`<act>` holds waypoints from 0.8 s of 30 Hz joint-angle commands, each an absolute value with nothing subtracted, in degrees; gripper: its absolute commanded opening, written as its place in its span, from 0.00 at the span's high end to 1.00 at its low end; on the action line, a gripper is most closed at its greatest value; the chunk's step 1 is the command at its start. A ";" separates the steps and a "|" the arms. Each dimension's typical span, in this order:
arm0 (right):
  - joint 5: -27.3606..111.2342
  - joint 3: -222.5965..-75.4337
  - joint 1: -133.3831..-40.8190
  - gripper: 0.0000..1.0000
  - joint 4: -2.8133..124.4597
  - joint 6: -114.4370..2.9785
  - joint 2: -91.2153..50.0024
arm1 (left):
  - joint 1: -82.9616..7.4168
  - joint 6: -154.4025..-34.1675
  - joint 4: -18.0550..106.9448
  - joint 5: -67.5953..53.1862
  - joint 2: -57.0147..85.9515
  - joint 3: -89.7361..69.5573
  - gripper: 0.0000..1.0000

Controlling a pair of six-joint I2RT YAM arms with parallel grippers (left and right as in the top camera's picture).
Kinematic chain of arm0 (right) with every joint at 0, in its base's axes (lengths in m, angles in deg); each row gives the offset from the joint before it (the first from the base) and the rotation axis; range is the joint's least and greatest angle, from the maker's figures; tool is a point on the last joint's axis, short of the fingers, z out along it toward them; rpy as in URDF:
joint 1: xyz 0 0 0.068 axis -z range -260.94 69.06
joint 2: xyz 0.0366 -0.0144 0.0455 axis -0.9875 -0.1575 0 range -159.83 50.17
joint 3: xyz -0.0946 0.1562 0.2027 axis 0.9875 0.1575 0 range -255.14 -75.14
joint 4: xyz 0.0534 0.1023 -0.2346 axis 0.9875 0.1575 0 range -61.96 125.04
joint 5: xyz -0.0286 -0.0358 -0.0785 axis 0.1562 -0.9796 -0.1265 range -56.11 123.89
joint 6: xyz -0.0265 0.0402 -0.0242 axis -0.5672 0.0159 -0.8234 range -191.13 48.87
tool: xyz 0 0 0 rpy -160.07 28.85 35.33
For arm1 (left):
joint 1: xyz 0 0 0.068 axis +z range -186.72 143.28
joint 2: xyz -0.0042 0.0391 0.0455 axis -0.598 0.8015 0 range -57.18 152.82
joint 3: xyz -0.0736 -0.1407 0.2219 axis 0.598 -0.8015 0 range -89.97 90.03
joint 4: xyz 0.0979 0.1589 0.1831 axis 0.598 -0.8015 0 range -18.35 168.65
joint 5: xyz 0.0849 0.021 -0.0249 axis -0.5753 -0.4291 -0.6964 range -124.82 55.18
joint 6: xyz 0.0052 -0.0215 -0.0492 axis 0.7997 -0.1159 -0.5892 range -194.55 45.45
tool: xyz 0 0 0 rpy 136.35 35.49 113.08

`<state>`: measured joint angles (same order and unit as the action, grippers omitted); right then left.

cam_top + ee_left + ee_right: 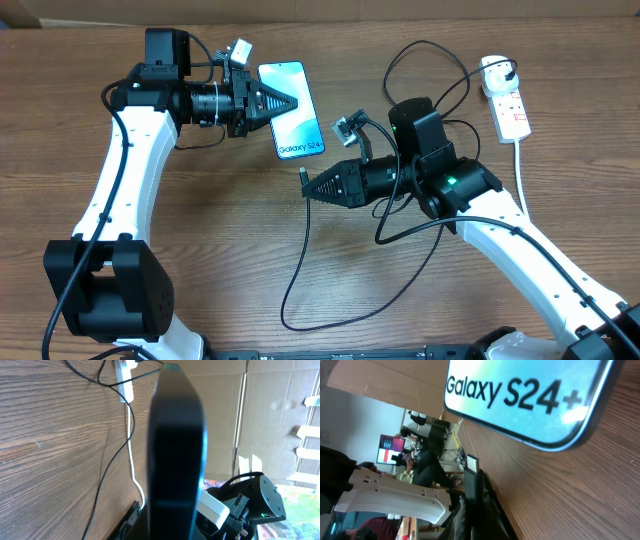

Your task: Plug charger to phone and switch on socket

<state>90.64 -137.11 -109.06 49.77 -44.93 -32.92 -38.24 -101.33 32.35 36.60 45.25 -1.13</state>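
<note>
Nearest the robot: slack of the charger [299, 240], looped on the wooden table [200, 250]. Farther in, the right gripper [305, 187], aimed toward the left side, fingers pressed onto the cable's small connector, tip pointing away from the robot at the phone [302, 130]. Near that tip but apart from it, the phone's lettered short end; screen up, long axis running away from the robot and leaning slightly left. Midway along its left long edge, the left gripper [293, 103], reaching in from the left, fingers clamped on the phone. The phone is lifted off the wood. Farthest, at the right: the socket [508, 100], lengthwise near to far, white plug seated at its far end, well apart from the phone.
</note>
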 commanded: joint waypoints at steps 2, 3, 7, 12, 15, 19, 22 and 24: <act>90.93 -138.60 -108.58 0.96 49.08 -43.88 -32.22 | -38.29 -99.78 32.37 40.92 45.41 -0.25 0.96; 90.93 -138.60 -108.40 0.96 49.10 -43.88 -32.22 | -38.29 -99.45 32.37 41.21 45.41 -0.25 0.96; 90.95 -138.60 -108.03 0.96 49.12 -43.88 -32.22 | -38.29 -98.25 32.08 41.30 45.41 -0.25 0.96; 90.95 -138.60 -107.92 0.96 49.12 -43.88 -32.22 | -38.29 -98.27 32.11 41.25 45.41 -0.25 0.96; 90.95 -138.60 -107.92 0.96 49.10 -43.88 -32.22 | -38.29 -98.27 32.11 41.21 45.41 -0.25 0.96; 90.93 -138.60 -107.92 0.96 49.08 -43.88 -32.22 | -38.29 -98.30 32.08 41.23 45.41 -0.25 0.96; 90.95 -138.60 -107.92 0.96 48.92 -43.86 -32.22 | -38.31 -98.27 31.80 41.21 45.41 -0.25 0.96; 90.95 -138.60 -107.92 0.96 48.70 -43.84 -32.22 | -38.31 -98.27 31.71 41.16 45.41 -0.25 0.96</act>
<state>90.64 -137.11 -108.29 49.38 -44.12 -32.92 -38.24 -99.63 31.76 38.06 45.25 -1.13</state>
